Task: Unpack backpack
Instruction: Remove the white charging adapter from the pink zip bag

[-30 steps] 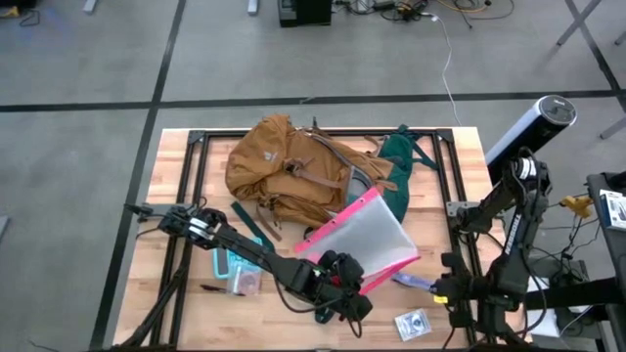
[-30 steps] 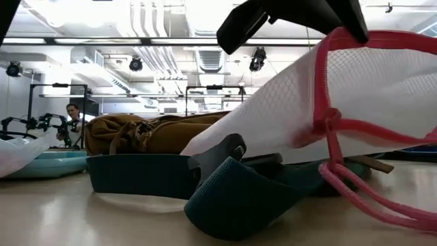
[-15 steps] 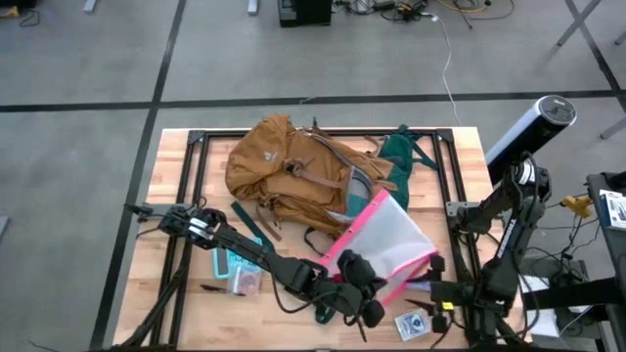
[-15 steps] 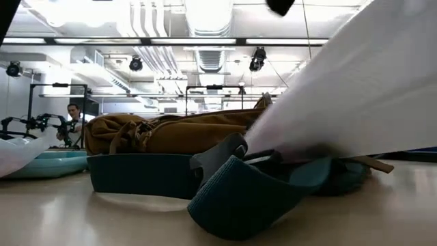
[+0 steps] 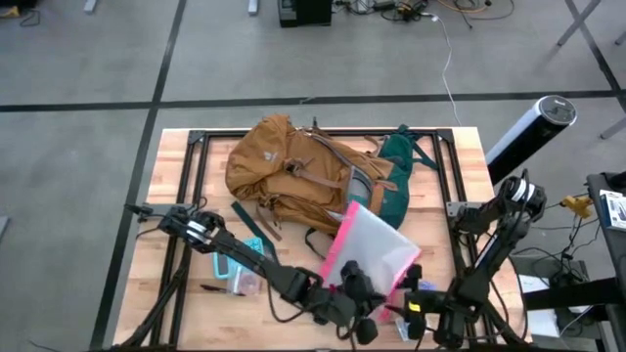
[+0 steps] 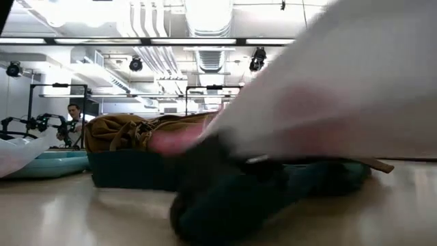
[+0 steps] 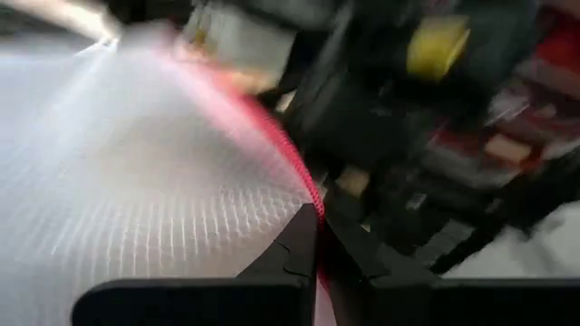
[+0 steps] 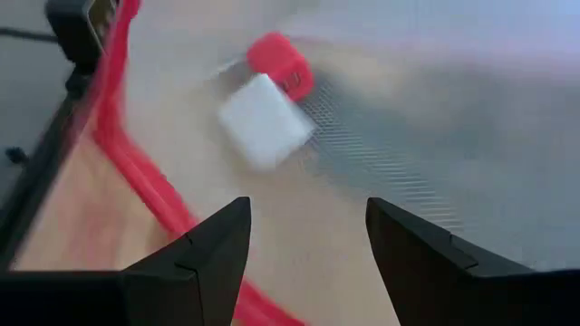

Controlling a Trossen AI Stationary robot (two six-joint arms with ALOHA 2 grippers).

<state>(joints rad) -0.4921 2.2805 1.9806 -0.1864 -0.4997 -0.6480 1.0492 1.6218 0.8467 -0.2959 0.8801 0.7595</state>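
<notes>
The mustard-tan backpack lies flat on the far half of the table, its dark green back panel to the right. It shows low in the low view as well. A clear pink-edged zip pouch slants between the backpack and the near edge. It holds a white item and a red one. My left gripper is at the pouch's near end, shut on its edge. My right gripper is open just right of the pouch, pointing at its mesh wall and touching nothing. My left gripper pinches the pouch's pink edge between its two fingers, at the end of the pouch nearest the table's near edge. The pouch is tilted, and its far end reaches toward the backpack. I cannot tell whether any part of it rests on the table.
A small teal and clear packet and a teal strap lie left of the pouch. Black frame rails cross the tabletop. A dark strap loop sits right in front of the low camera. A person stands far behind.
My left gripper has drawn toward the near edge, still shut on the pouch, and the pouch has followed and turned from lying broad to a narrower, steeper slant. My right gripper has moved left and toward the near edge, and has opened. The strap loop has shifted left.
</notes>
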